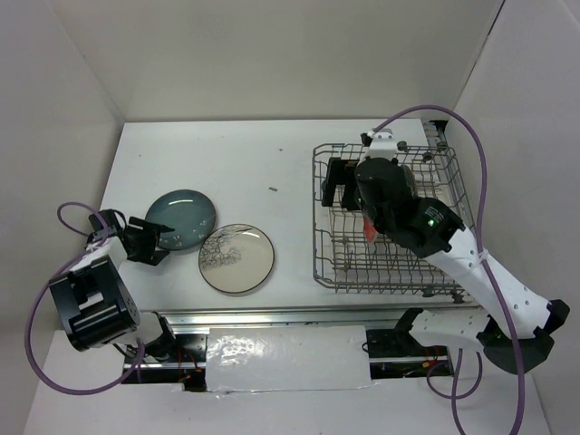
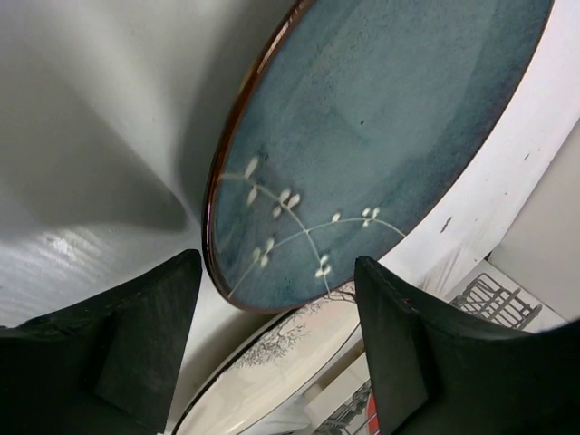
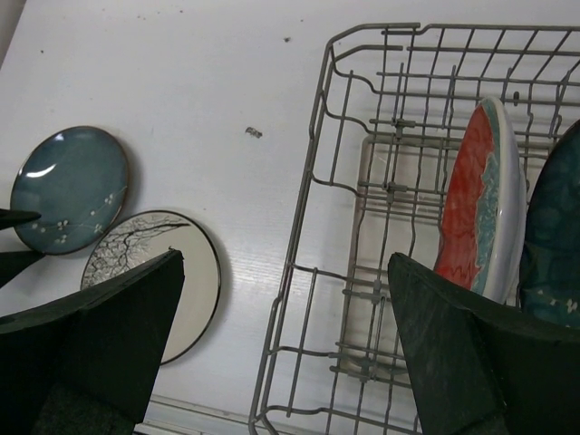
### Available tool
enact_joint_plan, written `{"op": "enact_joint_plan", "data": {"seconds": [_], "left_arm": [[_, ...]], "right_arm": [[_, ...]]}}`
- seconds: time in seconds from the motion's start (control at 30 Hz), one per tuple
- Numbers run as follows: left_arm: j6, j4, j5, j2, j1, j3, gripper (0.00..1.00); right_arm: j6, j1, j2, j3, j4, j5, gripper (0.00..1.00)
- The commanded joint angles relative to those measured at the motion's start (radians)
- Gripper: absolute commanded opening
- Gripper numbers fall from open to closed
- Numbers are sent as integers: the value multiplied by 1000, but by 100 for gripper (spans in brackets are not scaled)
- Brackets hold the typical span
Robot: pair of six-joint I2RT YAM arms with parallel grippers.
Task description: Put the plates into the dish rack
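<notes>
Right hand (image 3: 285, 272) spread over dish rack (image 3: 313, 127), red plate (image 3: 467, 195) and teal plate (image 3: 555, 236) upright inside

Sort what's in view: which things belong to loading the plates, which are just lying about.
Job: flat teal plate; branch-drawing plate; red plate and second teal plate, both standing in the dish rack.
Lying about: small dark scrap on the table; purple cables.
</notes>
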Motion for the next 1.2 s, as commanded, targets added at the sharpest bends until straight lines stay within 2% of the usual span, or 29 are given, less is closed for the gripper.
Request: {"op": "enact_joint_plan", "data": {"seconds": [0.0, 0.1, 0.13, 0.2, 0.4, 0.47, 0.57, 0.6, 0.67, 0.7, 0.8, 0.87, 1.0, 1.07, 1.17], "left_arm": [[-10, 81, 11, 45, 5, 11, 75], [-26, 106, 30, 69, 5, 8, 70], [-34, 112, 36, 74, 6, 5, 64], [-42, 130, 48, 94, 6, -5, 60], [-62, 150, 45, 114, 5, -14, 36], [-63, 158, 45, 108, 5, -21, 33], [-60, 150, 30, 82, 5, -32, 39], [-57, 149, 27, 73, 5, -35, 54], [-41, 138, 28, 34, 0, -41, 70], [-33, 129, 30, 21, 0, -41, 81], [31, 72, 48, -47, -7, -15, 92], [102, 34, 79, -96, -24, -2, 96], [190, -43, 97, -142, -110, 20, 98], [170, -69, 83, -156, -125, 5, 97], [130, -19, 94, -171, -164, -61, 97]], "right_arm": [[33, 18, -31, -31, 60, 22, 100], [46, 29, -22, -39, 59, 39, 100], [53, 41, -16, -39, 57, 45, 100], [61, 50, -5, -41, 54, 62, 100], [70, 69, 4, -53, 53, 82, 100], [69, 70, 4, -59, 57, 81, 100], [58, 67, 10, -68, 65, 77, 100], [52, 67, 13, -70, 68, 77, 100], [49, 67, 15, -82, 80, 74, 100], [43, 66, 16, -87, 86, 71, 100], [40, 64, 19, -97, 108, 51, 100], [46, 63, 18, -105, 125, 42, 100], [57, 60, 13, -117, 140, 35, 100], [61, 61, 7, -128, 146, 31, 100], [67, 60, 5, -143, 143, 25, 100]]}}
